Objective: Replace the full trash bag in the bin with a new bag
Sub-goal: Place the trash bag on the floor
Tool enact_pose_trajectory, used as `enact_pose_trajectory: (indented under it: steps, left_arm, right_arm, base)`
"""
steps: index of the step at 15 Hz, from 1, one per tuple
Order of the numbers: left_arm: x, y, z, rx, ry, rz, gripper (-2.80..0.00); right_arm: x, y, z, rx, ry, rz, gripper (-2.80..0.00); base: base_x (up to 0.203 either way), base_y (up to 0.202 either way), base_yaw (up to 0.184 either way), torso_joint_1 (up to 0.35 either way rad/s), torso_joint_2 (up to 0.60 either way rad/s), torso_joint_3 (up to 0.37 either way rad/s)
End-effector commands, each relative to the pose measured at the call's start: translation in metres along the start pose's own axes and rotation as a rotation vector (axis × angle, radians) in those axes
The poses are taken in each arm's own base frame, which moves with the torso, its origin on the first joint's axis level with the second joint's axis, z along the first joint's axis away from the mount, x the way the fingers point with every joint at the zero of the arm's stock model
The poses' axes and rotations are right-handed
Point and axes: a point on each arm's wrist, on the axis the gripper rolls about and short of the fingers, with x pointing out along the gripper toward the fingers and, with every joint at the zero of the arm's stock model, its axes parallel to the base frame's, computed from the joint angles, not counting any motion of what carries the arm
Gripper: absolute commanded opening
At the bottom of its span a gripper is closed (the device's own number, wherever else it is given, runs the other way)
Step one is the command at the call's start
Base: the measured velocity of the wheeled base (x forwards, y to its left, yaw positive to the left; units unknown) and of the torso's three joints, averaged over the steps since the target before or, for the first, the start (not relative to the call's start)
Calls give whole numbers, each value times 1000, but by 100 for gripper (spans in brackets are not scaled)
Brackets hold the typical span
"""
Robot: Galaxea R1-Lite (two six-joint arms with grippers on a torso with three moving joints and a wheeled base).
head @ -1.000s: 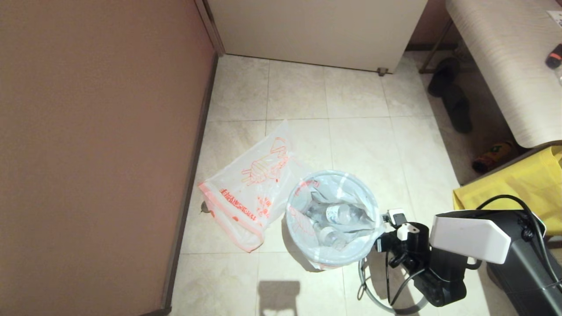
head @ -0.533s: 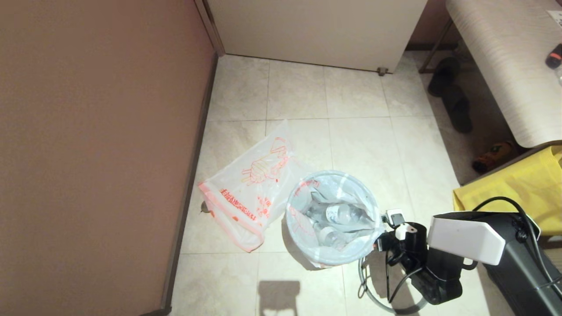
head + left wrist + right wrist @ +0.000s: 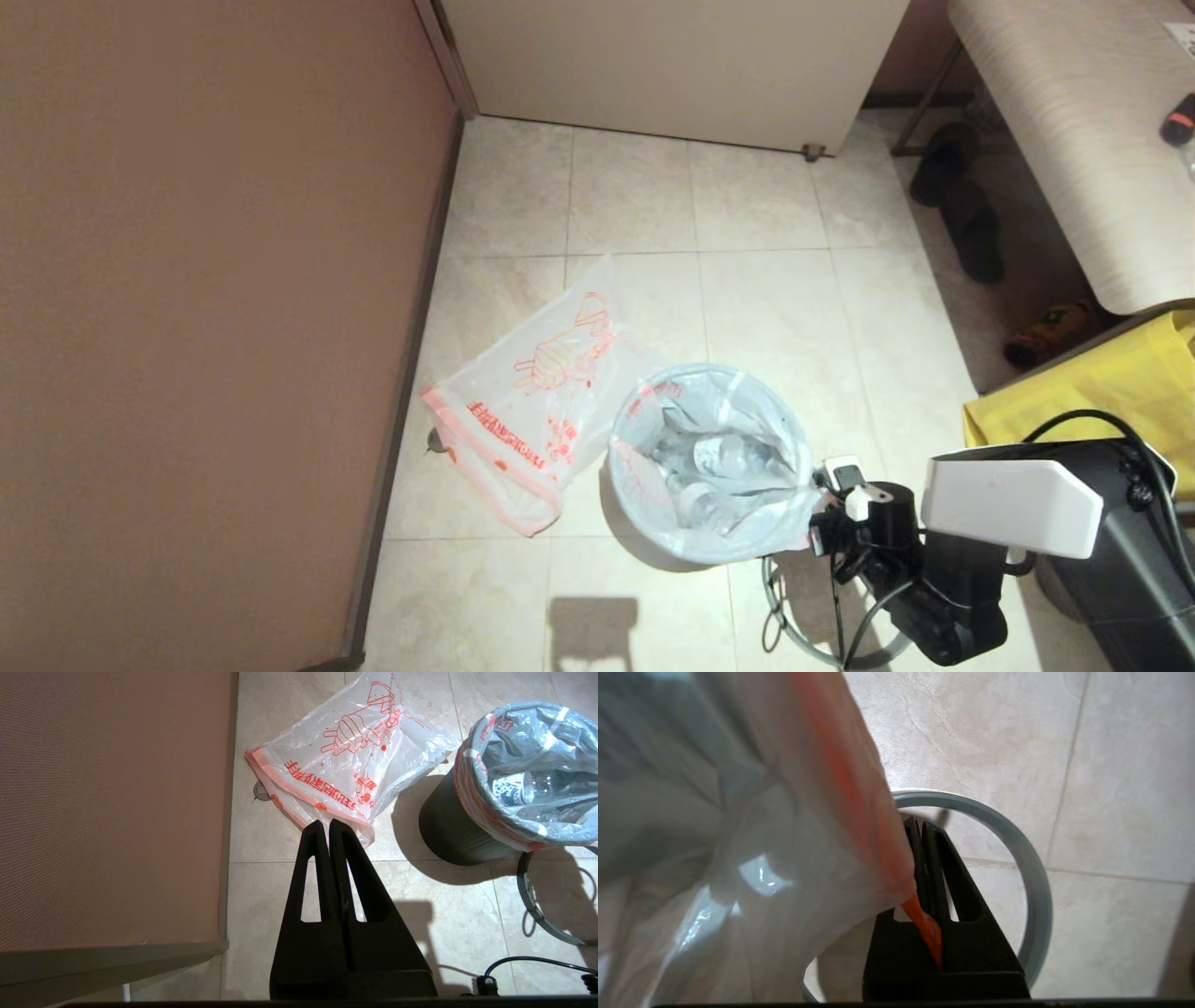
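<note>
The full trash bag (image 3: pixel 709 457) (image 3: pixel 532 779) (image 3: pixel 738 826) sits in the grey bin (image 3: pixel 448 826), its hem folded over the top and clear bottles showing inside. My right gripper (image 3: pixel 822 527) (image 3: pixel 920 828) is at the bin's near right side, shut on the bag's pink-orange hem. The grey hoop (image 3: pixel 803 644) (image 3: pixel 1031 872) (image 3: pixel 537 905) lies on the floor below that gripper. The new bag (image 3: pixel 532 411) (image 3: pixel 345 765) lies flat on the tiles left of the bin. My left gripper (image 3: pixel 327 823) hangs shut and empty on the near side of the new bag.
A brown wall (image 3: pixel 205 308) runs along the left and a white door (image 3: pixel 672 65) stands at the back. A bench (image 3: pixel 1074 121), dark slippers (image 3: pixel 962 205) and a yellow fabric bag (image 3: pixel 1111 392) crowd the right. Bare tiles (image 3: pixel 747 308) lie beyond the bin.
My right gripper has shifted slightly toward me and to the right with the hem in it, drawing the bag's near right edge outward. The bin and new bag stay put.
</note>
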Motion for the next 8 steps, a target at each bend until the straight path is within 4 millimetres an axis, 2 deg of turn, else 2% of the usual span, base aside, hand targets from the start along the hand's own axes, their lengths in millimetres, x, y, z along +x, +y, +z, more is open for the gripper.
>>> enact_pose_trajectory:
  steps: [1, 4, 8]
  left_arm:
    - [0, 0, 0, 0, 0, -1, -280]
    - [0, 0, 0, -1, 0, 0, -280]
    - [0, 0, 0, -1, 0, 0, -280]
  right_arm:
    - [-14, -6, 20, 3, -27, -5, -280]
    - [-43, -2, 43, -7, -52, 2, -280]
    - [-88, 21, 80, -11, -138, -11, -280]
  base:
    - [0, 0, 0, 0, 0, 0]
    - [0, 0, 0, 0, 0, 0]
    - [0, 0, 0, 0, 0, 0]
